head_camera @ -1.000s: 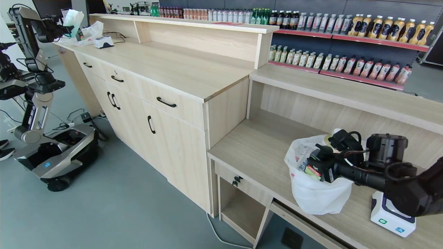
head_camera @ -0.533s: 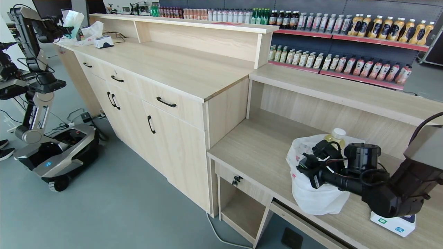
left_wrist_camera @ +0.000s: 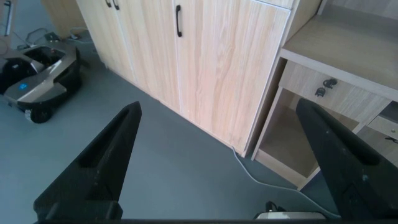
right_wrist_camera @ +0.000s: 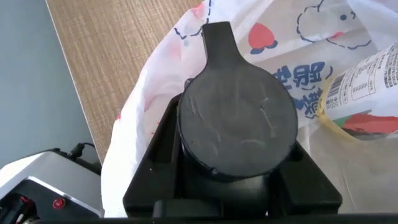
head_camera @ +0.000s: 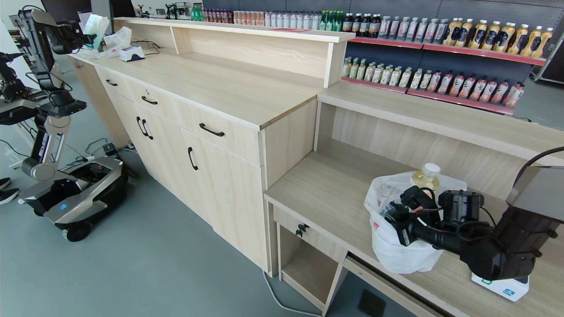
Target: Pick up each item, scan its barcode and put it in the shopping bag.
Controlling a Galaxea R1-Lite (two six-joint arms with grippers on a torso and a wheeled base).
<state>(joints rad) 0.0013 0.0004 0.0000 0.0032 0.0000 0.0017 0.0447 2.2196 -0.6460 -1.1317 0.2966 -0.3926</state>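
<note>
Lower right of the head view: white plastic shopping bag with red and blue print (head_camera: 398, 253) sat on the light wooden table (head_camera: 326, 187), mouth open upward. A clear bottle of pale yellow drink with a white cap (head_camera: 426, 176) stood upright at the far side of the bag, its neck and cap above the rim. The right gripper (head_camera: 393, 214) was at the bag's mouth, pointing toward frame left, with its tip over the bag's opening. It was clenched on something; the right wrist view had a black round part across the middle, with bag film and a barcoded bottle label behind it. A white scanner box with blue trim (head_camera: 502, 285) sat on the table at the lower right edge, partly under the right arm and just beside the bag. The left gripper (left_wrist_camera: 217, 106) hung spread wide, released, with nothing between its jaws, over the grey floor (left_wrist_camera: 168, 155) in front of the pale wooden cabinet doors (left_wrist_camera: 217, 56).
</note>
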